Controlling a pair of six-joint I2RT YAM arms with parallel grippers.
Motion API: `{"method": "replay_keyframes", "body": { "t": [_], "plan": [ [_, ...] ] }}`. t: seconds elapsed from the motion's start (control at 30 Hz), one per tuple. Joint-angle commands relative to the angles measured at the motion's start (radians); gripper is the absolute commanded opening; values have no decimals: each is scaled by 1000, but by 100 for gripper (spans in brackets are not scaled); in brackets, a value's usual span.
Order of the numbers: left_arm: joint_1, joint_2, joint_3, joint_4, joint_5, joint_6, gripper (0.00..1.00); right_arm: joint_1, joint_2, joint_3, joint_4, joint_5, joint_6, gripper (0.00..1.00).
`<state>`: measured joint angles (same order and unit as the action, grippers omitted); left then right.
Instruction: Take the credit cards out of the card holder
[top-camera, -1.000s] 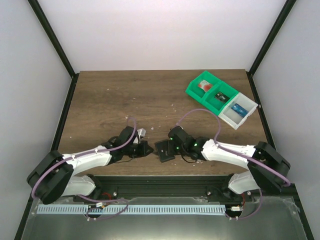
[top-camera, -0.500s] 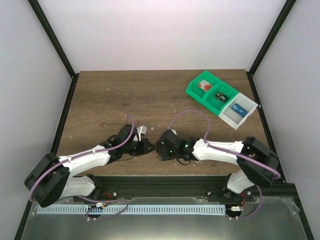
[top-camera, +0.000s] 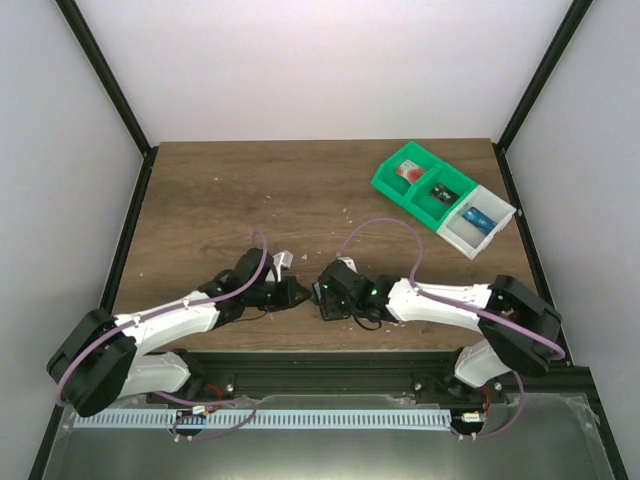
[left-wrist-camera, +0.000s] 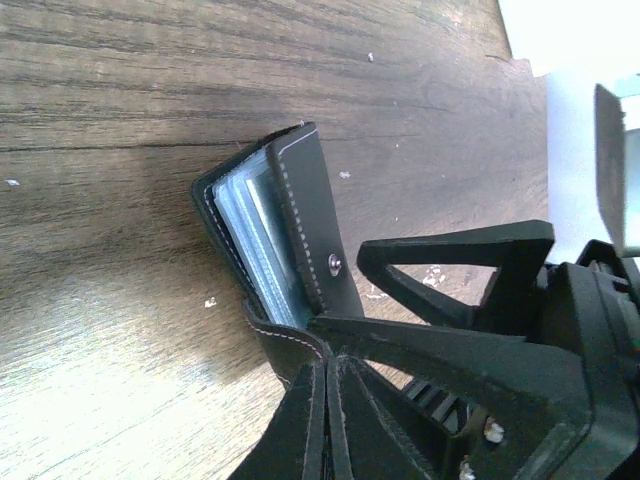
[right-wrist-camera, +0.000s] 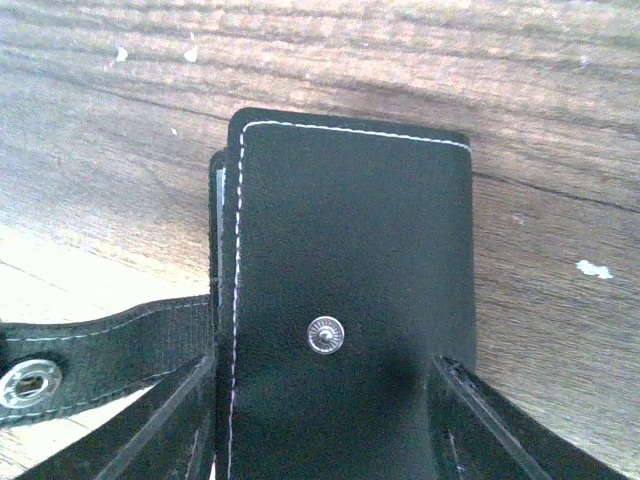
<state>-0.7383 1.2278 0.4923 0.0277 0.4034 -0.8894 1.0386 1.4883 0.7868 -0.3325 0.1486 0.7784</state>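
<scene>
Right wrist: right fingers (right-wrist-camera: 160, 430) straddle the card holder (right-wrist-camera: 350, 250); left fingers (left-wrist-camera: 300, 425) pinch it.

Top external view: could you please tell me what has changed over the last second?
The right gripper slid left over the black stitched leather card holder, closing on the left gripper, which barely shifted. The green and white plastic bins stayed put.
</scene>
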Motion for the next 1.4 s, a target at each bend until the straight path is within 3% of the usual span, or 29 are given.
{"method": "replay_keyframes", "body": {
  "t": [0.0,0.37,0.47,0.63,0.77,0.9,0.97,1.07,1.37],
  "plan": [
    [4,-16,9,-3,-5,7,0,8,-50,26,-46,73,14,56],
    [5,-8,0,-27,-28,32,0,7,-122,17,-134,153,20,46],
    [8,-11,-6,-56,-60,53,0,7,-159,0,-158,172,15,37],
    [35,-17,-22,-106,-97,86,0,-9,-225,-80,-169,188,37,13],
    [60,-30,-31,-142,-137,117,0,-35,-267,-165,-126,145,50,6],
    [85,-28,-39,-137,-119,125,0,-59,-284,-242,-52,103,53,6],
    [91,-24,-42,-136,-115,124,0,-65,-280,-267,-28,78,51,18],
    [92,-19,-49,-126,-100,121,0,-66,-293,-265,-44,75,63,27],
    [92,-21,-53,-106,-57,119,0,-61,-376,-91,-214,84,60,33]
  ]
}}
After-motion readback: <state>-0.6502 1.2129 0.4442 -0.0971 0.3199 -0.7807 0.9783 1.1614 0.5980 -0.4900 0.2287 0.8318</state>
